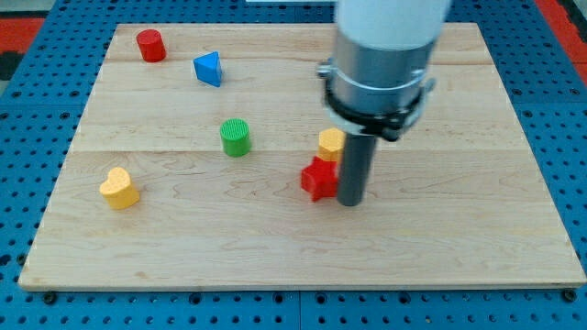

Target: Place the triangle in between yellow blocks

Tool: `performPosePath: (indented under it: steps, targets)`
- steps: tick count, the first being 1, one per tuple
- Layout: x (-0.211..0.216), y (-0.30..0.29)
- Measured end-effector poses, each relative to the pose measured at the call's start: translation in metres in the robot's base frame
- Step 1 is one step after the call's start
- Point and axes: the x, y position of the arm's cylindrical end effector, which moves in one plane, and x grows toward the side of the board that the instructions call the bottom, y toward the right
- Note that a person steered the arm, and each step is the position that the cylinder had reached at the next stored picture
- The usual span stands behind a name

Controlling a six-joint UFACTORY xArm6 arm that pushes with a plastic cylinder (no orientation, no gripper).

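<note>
The blue triangle point(209, 69) lies near the view's top left of the wooden board point(459, 238). One yellow block point(119, 188), heart-shaped, sits at the left. A second yellow block point(331, 143) sits near the centre, partly hidden behind the rod. My tip point(351, 202) rests on the board just right of a red star-shaped block point(318, 178), touching or nearly touching it, and just below the central yellow block. The tip is far from the blue triangle.
A red cylinder point(150, 45) stands at the top left corner. A green cylinder point(236, 137) stands left of centre. The arm's grey body point(385, 55) hangs over the top middle. Blue pegboard point(27, 110) surrounds the board.
</note>
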Motion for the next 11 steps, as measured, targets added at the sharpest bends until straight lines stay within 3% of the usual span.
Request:
performPosePath:
  steps: [1, 2, 3, 5, 6, 7, 8, 9, 10, 11]
  targets:
    - [-0.036, -0.013]
    - [-0.025, 0.035]
    - [-0.038, 0.043]
    - [-0.072, -0.031]
    - [-0.043, 0.016]
    - [-0.014, -0.033]
    - [-0.036, -0.067]
    - [-0.023, -0.069]
    - [-0.026, -0.142]
    - [-0.074, -0.171]
